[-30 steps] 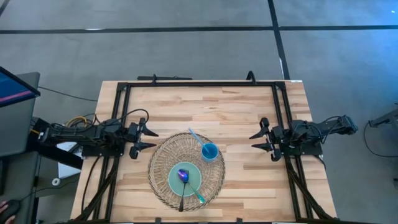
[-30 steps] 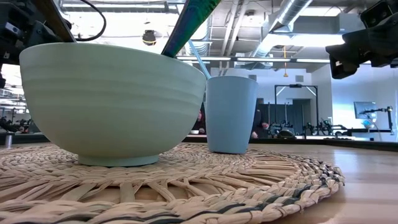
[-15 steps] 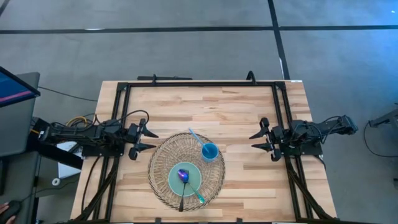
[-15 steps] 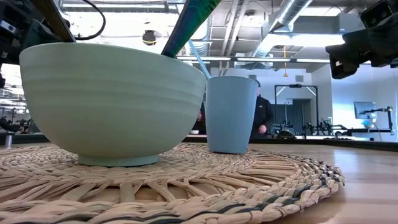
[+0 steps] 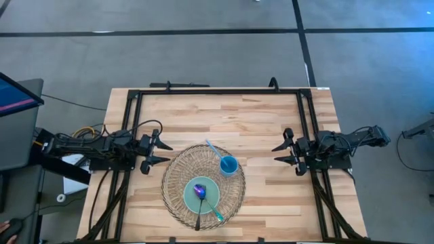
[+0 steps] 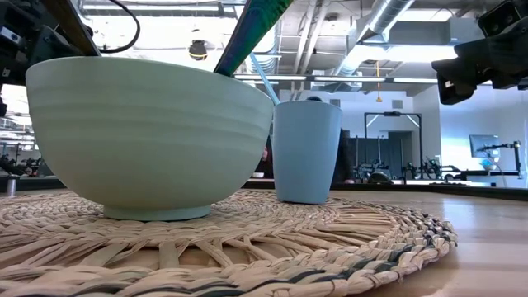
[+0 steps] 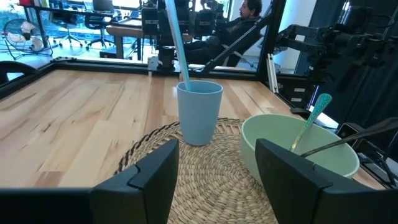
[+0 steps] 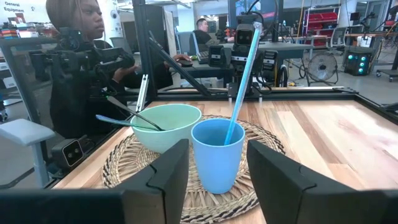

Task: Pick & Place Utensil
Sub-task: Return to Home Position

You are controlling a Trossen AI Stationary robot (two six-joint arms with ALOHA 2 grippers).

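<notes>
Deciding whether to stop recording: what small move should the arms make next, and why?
Probably none beyond settling at home: the blue plastic cup, holding the pale blue straw, stands on the round woven mat beside the pale green bowl, and the left gripper and right gripper sit open and empty, well clear on either side.

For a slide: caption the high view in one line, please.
Blue cup with straw beside green bowl on woven mat; left arm and right arm parked either side, jaws open.

Grey floor (image 5: 203, 54), exposed ceiling ducts (image 6: 384, 16)
</notes>
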